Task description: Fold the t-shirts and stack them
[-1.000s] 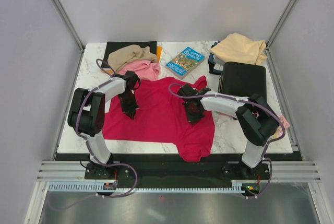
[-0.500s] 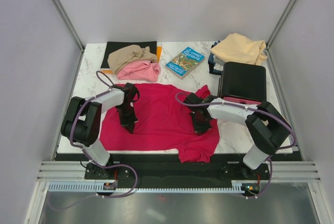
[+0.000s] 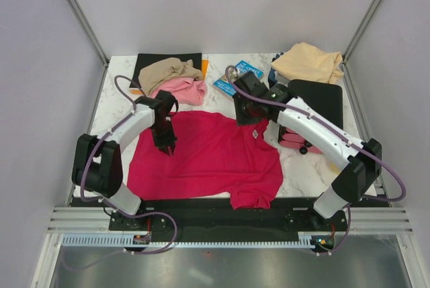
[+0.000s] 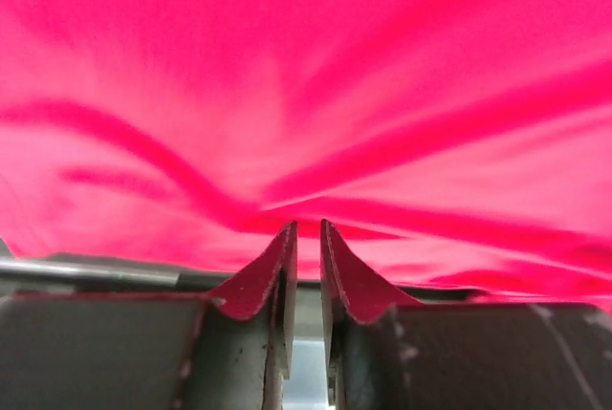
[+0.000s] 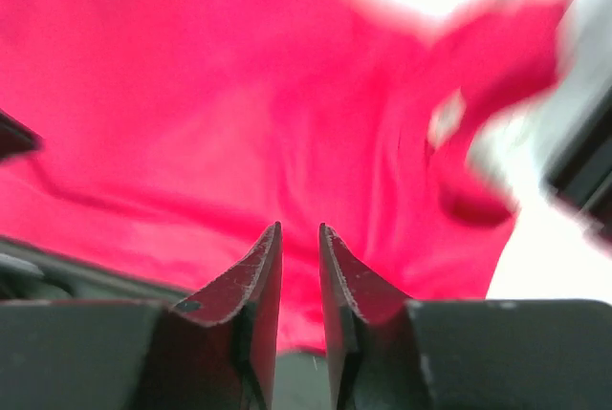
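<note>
White marble desk (image 3: 295, 167), pale walls around. At upper left, tan-brown t-shirt (image 3: 168, 70) and pink t-shirt (image 3: 180, 90), both bunched up. Left gripper (image 3: 166, 146) low over the crimson red t-shirt (image 3: 208, 160), spread out mid-frame; jaws a little apart, holding nothing. Right gripper (image 3: 245, 117) by the collar, jaws also a little apart, empty. At upper right, peach-cream t-shirt (image 3: 308, 62), lumpy. Might bunch the red cloth if pinched on one side only. Blue book (image 3: 225, 85) half hidden, words too small to read.
</note>
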`<state>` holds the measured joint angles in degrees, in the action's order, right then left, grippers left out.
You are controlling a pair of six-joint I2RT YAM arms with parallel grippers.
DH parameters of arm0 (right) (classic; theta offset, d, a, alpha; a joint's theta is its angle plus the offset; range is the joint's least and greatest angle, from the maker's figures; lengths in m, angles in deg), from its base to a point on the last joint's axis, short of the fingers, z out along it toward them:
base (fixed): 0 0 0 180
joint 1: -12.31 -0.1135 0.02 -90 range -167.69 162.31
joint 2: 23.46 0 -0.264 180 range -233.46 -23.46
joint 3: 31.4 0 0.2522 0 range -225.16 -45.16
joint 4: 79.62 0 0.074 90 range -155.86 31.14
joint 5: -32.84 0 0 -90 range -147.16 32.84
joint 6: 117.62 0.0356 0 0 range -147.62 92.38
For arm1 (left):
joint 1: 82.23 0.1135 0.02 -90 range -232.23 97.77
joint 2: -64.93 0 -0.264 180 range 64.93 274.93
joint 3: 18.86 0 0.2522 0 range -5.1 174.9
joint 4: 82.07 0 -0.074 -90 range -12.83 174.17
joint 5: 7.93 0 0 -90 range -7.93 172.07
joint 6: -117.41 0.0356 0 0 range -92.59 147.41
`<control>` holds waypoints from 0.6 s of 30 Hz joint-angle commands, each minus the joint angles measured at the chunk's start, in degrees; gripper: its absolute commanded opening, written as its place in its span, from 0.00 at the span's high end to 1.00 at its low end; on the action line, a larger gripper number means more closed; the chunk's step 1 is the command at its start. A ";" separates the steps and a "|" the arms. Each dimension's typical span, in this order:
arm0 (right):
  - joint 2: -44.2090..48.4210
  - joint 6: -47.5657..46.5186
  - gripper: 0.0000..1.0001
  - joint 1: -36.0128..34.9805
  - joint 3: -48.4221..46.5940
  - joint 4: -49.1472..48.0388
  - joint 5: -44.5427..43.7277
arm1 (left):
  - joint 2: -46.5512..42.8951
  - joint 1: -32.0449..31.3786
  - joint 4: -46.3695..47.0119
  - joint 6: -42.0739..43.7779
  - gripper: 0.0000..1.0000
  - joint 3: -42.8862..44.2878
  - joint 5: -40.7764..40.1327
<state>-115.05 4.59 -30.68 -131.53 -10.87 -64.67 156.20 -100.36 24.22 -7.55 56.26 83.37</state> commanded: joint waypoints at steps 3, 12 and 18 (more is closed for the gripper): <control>-11.91 -9.00 0.66 7.12 -15.74 2.68 -4.01 | 3.10 0.37 -1.40 1.81 0.76 17.89 -5.61; -26.34 -12.17 0.53 14.15 -23.75 1.97 -4.71 | 6.74 0.38 -2.63 2.26 0.76 21.35 -6.48; -28.38 -11.73 0.41 16.26 -23.93 1.71 -6.99 | 5.07 0.38 -2.29 2.44 0.76 16.35 -7.54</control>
<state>-144.47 -6.49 -15.22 -151.61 -9.50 -68.93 164.20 -100.18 22.89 -6.74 75.56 77.60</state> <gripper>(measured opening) 0.575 0.239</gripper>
